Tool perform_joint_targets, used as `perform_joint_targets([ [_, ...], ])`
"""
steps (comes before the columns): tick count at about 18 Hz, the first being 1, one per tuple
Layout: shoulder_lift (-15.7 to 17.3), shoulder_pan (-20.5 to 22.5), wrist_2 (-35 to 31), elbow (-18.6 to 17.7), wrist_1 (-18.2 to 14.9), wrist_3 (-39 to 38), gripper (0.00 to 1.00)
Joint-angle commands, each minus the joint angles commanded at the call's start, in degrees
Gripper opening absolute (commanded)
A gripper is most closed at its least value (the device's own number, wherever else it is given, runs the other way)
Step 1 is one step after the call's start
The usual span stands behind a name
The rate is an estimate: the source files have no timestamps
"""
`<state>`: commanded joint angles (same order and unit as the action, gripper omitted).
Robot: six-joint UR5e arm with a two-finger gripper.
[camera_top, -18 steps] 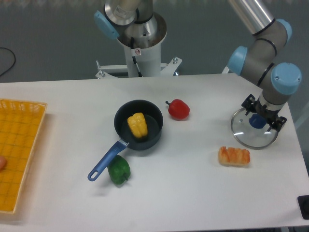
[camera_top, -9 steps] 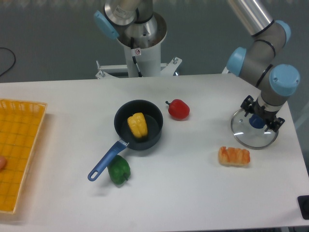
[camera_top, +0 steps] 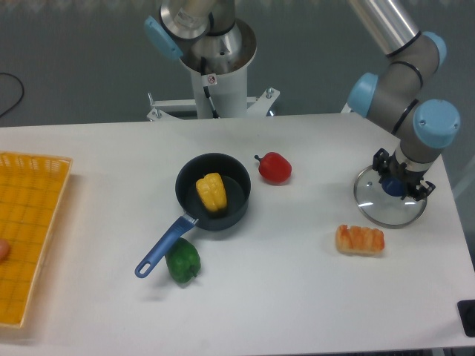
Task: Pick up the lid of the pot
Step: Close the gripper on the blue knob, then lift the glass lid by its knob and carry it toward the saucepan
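Nearest the camera on this side of the table is the orange, bready piece [camera_top: 360, 240], lying just beside the near edge of the pot lid [camera_top: 386, 211] and no part of the job (though it is close enough to deserve a thought if the lid swings toward the camera on its way up). Beyond it the lid lies flat on the table, a clear round disc; being round, it has no long axis to line up with, so the turn of the wrist matters less than getting centred on the blue knob [camera_top: 392, 187].

That centring is what the move turns on. The knob sits low between the fingers [camera_top: 424, 190], a little toward the camera and toward the left of the view. The gripper [camera_top: 402, 176] has its fingers parted, one on the far left side of the knob, the other on the right. Whether either touches it I cannot tell, nor how much height remains above the disc.

Farther back, the arm [camera_top: 424, 50] reaches in from the top right. I would judge the lid ungrasped, the next call being to finish the squeeze on the knob, then lift; closing too high could let it slip.
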<state>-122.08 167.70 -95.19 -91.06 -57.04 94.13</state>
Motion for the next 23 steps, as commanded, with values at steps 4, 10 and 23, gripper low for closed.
perform_joint_targets([
  [4, 0.3, 0.0, -0.3, 1.3, -0.3, 0.4, 0.57],
  [10, 1.5, -0.8, -1.0, 4.8, -6.7, 0.7, 0.57],
  [23, 6.2, -4.7, 0.0, 8.3, -17.6, -0.9, 0.57],
])
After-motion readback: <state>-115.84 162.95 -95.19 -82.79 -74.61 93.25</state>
